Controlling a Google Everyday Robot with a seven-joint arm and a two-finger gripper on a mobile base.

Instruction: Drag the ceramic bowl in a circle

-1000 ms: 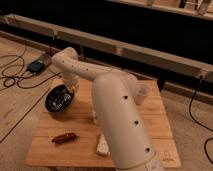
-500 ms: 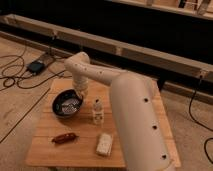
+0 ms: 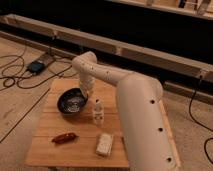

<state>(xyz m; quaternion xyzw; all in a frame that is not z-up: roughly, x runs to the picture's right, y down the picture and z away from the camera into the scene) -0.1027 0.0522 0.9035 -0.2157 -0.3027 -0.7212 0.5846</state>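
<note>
The ceramic bowl (image 3: pixel 72 101) is round, dark and glossy with pale speckles inside. It sits on the left middle of the wooden table (image 3: pixel 50 147). My white arm reaches from the lower right over the table. My gripper (image 3: pixel 86 92) comes down at the bowl's right rim, touching or just over it. The wrist hides only a little of the bowl.
A small clear bottle (image 3: pixel 98 111) stands just right of the bowl. A reddish-brown sausage-like item (image 3: pixel 64 138) lies near the front left. A pale rectangular packet (image 3: pixel 104 143) lies front centre. Cables and a device (image 3: pixel 36 66) lie on the floor to the left.
The bowl and my gripper have shifted rightward, closer to the bottle. The arm's elbow has swung further to the right.
</note>
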